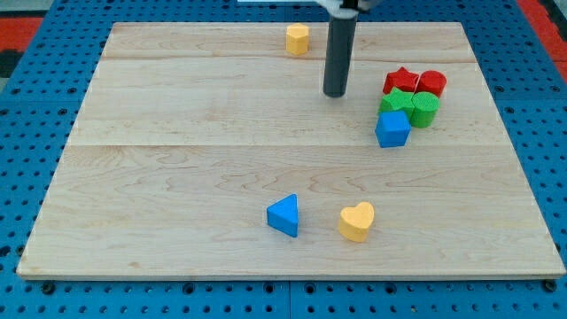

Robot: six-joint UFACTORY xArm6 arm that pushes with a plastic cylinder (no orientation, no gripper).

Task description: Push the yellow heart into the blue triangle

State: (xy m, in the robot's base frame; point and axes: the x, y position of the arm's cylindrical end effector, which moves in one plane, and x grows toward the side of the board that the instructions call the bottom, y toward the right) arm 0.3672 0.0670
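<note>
The yellow heart (357, 221) lies on the wooden board near the view's bottom, a little right of centre. The blue triangle (284, 215) lies just to its left, with a small gap between them. My tip (335, 93) is at the end of the dark rod in the upper middle of the board, far above both blocks and touching neither.
A yellow block (298, 39) sits near the board's top edge. At the right is a tight cluster: a red star (401, 81), a red block (431, 84), a green block (398, 103), a green block (424, 108) and a blue block (392, 128). The wooden board (177, 177) ends in blue pegboard.
</note>
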